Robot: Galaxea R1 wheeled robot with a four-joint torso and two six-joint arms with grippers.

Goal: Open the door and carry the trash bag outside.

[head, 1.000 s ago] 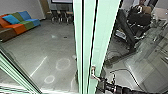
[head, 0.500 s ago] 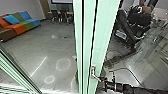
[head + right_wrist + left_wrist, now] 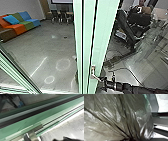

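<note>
Door (image 3: 86, 37): upright, pale green, just beside the right tool (image 3: 103, 84). Multicolored sofa (image 3: 21, 23): beyond the door, well apart from the right tool. Trash bag (image 3: 121, 115): directly in front of the left wrist camera, its creased film gathering near the left tool (image 3: 130, 139). Door handle (image 3: 93, 72): immediately beside the right tool; contact cannot be confirmed. State of both tools, apart or together: cannot be determined.

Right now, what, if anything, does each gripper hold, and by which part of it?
The left gripper holds the bag by its gathered neck. The right gripper is at the door handle; whether it grips it cannot be told.
</note>
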